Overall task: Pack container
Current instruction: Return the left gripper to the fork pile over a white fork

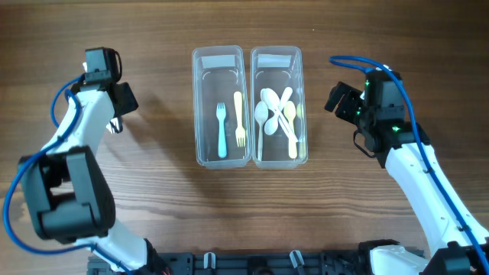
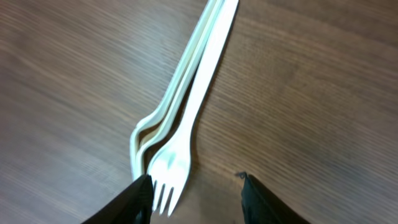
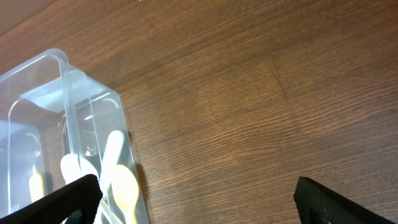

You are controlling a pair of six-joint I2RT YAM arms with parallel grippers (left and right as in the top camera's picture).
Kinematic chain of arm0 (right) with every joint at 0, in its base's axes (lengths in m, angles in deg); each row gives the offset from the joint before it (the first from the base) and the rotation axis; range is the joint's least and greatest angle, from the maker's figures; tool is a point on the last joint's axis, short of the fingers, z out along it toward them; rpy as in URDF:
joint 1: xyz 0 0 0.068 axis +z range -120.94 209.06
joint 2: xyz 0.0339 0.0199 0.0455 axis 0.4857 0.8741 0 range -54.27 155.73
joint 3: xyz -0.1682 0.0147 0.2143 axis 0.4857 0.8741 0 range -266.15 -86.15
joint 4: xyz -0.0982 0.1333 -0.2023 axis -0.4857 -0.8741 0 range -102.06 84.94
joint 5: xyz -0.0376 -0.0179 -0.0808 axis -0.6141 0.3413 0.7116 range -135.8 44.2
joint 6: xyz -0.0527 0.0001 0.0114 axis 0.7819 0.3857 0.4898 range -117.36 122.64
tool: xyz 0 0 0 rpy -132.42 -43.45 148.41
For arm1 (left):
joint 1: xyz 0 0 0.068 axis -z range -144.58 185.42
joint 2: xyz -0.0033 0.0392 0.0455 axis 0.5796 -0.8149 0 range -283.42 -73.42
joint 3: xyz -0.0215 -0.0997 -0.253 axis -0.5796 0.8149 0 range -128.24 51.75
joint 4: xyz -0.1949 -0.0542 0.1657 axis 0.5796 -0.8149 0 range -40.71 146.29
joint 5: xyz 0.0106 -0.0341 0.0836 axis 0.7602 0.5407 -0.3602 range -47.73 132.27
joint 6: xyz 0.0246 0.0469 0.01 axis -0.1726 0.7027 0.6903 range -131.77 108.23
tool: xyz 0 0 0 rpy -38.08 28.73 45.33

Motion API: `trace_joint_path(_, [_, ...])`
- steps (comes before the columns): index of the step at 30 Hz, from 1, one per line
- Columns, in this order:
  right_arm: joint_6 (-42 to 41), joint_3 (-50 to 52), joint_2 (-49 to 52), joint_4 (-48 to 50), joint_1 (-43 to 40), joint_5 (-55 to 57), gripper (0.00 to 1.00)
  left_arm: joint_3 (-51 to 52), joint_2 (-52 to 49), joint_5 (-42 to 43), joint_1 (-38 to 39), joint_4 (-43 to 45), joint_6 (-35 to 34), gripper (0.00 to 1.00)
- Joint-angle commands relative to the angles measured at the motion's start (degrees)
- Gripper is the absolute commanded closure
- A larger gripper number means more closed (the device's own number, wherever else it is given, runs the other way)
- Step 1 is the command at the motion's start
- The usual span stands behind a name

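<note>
Left side of the tabletop [image 1: 153, 198], toward the far edge: the left gripper [image 2: 196, 180] points down at the wood. Overhead shows only its black body and bits of white under it. The wrist view fills that in: a nested stack of white forks [image 2: 186, 118] lies flat on the wood with handles running away from the camera. The tines sit between the two fingers. The jaws are apart. The left finger is just beside the tines and the right finger is clear of them, so nothing is clamped.

Centre, nearer the far edge: two clear containers stand side by side with their long walls touching.
- The left container [image 1: 195, 107] holds a blue fork [image 1: 222, 130] and a yellow fork [image 1: 238, 118], lying parallel with tines toward opposite edges.
- The right container [image 1: 277, 55] holds a loose pile of spoons [image 1: 269, 108], white and pale yellow, crossing one another.

Right side: the right gripper [image 3: 198, 183] hovers just beside the right container, with its fingers spread as wide as they go and nothing in them. Its wrist view catches only a corner of that container and a few spoon bowls through the clear wall. The rest of that view is part of the left container and bare wood. Overhead alone shows the whole pile.

Surface: dark brown wood grain, matte, with soft shadows under both arms. A black rail [image 1: 244, 263] runs along the near edge at the arm bases. A blue cable [image 1: 406, 84] trails along each arm. Beyond the tabletop, the views show none of the room.
</note>
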Motion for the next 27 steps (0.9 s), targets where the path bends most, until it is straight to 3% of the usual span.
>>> trace_joint_path(1, [-0.3, 0.0, 0.2, 0.2, 0.0, 1.2, 0.0, -0.2, -2.6, 1.9, -0.2, 1.9, -0.1, 0.52])
trace_joint_path(9, [-0.3, 0.0, 0.2, 0.2, 0.0, 1.2, 0.0, -0.2, -4.8, 2.3, -0.2, 5.4, 2.2, 0.45])
trace_joint_path(27, [-0.3, 0.0, 0.2, 0.2, 0.0, 1.2, 0.0, -0.2, -8.4, 2.7, -0.3, 10.0, 5.7, 0.44])
